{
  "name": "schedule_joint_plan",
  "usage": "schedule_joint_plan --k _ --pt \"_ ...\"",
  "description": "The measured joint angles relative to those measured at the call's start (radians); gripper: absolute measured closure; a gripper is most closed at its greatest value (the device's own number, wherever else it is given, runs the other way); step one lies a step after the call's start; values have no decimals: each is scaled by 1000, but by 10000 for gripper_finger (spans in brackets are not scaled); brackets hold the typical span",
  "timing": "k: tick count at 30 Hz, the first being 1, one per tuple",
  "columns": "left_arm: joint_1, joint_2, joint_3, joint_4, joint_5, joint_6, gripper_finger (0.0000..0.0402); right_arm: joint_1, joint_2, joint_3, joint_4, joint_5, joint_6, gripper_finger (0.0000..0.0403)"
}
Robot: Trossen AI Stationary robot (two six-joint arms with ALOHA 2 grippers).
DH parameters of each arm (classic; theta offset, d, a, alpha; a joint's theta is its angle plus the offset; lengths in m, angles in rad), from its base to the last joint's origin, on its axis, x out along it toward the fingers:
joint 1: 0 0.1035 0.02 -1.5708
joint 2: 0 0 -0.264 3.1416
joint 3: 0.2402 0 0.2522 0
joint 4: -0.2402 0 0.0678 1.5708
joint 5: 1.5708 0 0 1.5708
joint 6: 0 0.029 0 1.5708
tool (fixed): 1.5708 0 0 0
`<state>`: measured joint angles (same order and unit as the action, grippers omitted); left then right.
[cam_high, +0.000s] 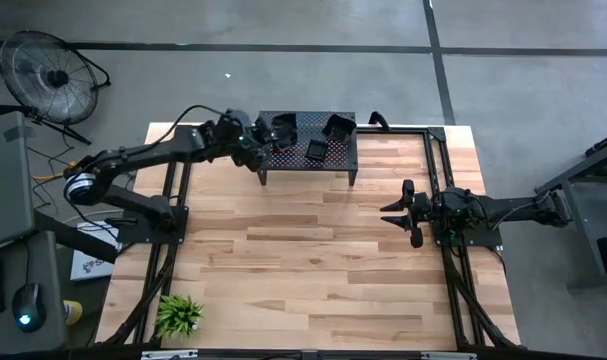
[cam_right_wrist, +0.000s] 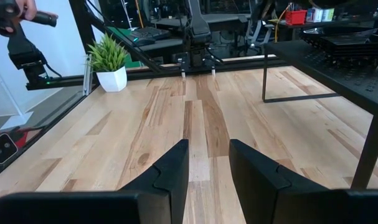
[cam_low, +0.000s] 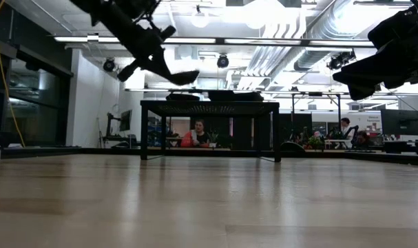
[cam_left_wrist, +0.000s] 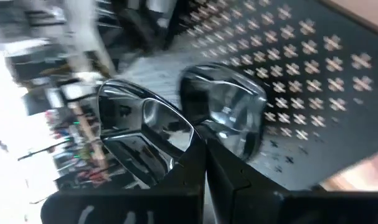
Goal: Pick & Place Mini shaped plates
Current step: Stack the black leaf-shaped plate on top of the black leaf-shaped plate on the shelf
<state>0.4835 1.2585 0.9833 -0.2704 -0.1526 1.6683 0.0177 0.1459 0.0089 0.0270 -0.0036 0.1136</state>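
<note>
A black perforated stand (cam_high: pixel 335 162) sits at the table's far middle. Glossy black mini shaped plates lie on its top (cam_high: pixel 338 127), (cam_high: pixel 316 150), and show as low stacks in the low view (cam_low: pixel 229 94). My left gripper (cam_high: pixel 255 140) hovers over the stand's left end, shut on one plate (cam_low: pixel 184 77) held clear above a stack (cam_low: pixel 183 97). In the left wrist view this plate (cam_left_wrist: pixel 145 134) has a second glossy plate (cam_left_wrist: pixel 225 115) close beside it, over the stand (cam_left_wrist: pixel 313 68). My right gripper (cam_high: pixel 408 210) waits open at the table's right side, nothing between its fingers (cam_right_wrist: pixel 207 155). My left gripper pinches the plate by its rim (cam_left_wrist: pixel 184 146) between its two shut fingers. The fingers slant down from the table's left side toward the stand. The plate sticks out past the fingertips, roughly level and a little tilted, lifted clear of the stand and the stack below.
A small green plant (cam_high: pixel 178 313) in a white pot (cam_right_wrist: pixel 111 79) stands at the near left corner. The wide wooden tabletop (cam_high: pixel 313 260) lies between the stand and the near edge. People sit in the room beyond the table (cam_low: pixel 197 134); a hand shows at the edge (cam_right_wrist: pixel 27 9).
</note>
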Motion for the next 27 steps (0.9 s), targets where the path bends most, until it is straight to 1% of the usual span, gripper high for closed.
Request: schedule_joint_plan --k 4,7,10,13,16,20,24,27 --pt "0 51 101 -147 -22 0 401 0 0 0 0 0 0 293" --pt "0 82 151 -210 -23 0 401 0 0 0 0 0 1 293" --pt "0 104 188 -242 -24 17 401 0 0 0 0 0 0 293" --pt "0 120 229 -286 -25 64 401 0 0 0 0 0 0 293" --pt "0 135 268 -321 -22 67 401 0 0 0 0 0 1 293" --pt "0 136 300 -391 -24 39 401 0 0 0 0 0 1 293" --pt "0 136 299 -410 -15 -94 401 0 0 0 0 0 1 293" --pt "-13 136 299 -423 4 -107 401 0 0 0 0 0 0 293"
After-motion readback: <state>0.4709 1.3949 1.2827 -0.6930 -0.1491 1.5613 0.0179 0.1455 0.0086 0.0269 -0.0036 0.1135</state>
